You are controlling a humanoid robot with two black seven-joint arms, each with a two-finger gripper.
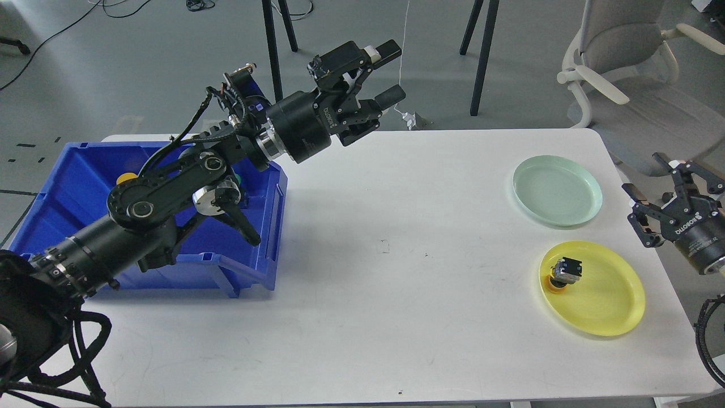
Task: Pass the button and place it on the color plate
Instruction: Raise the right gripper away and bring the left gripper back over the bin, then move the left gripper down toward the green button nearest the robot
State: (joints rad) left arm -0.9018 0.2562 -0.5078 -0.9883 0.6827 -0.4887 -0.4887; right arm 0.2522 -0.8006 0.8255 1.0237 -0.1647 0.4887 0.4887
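Observation:
A button [563, 273] with an orange cap and a dark body lies on its side on the left part of the yellow plate [606, 300]. My right gripper [651, 198] is open and empty, raised to the right of the plates, apart from the button. My left gripper [391, 73] is open and empty, held high over the table's far edge. A pale green plate [558, 190] sits empty behind the yellow one.
A blue bin [73, 192] stands at the table's left, under my left arm, with a yellow button [126, 178] and a green one [239, 180] partly showing inside. A grey office chair [628, 85] stands beyond the table's right corner.

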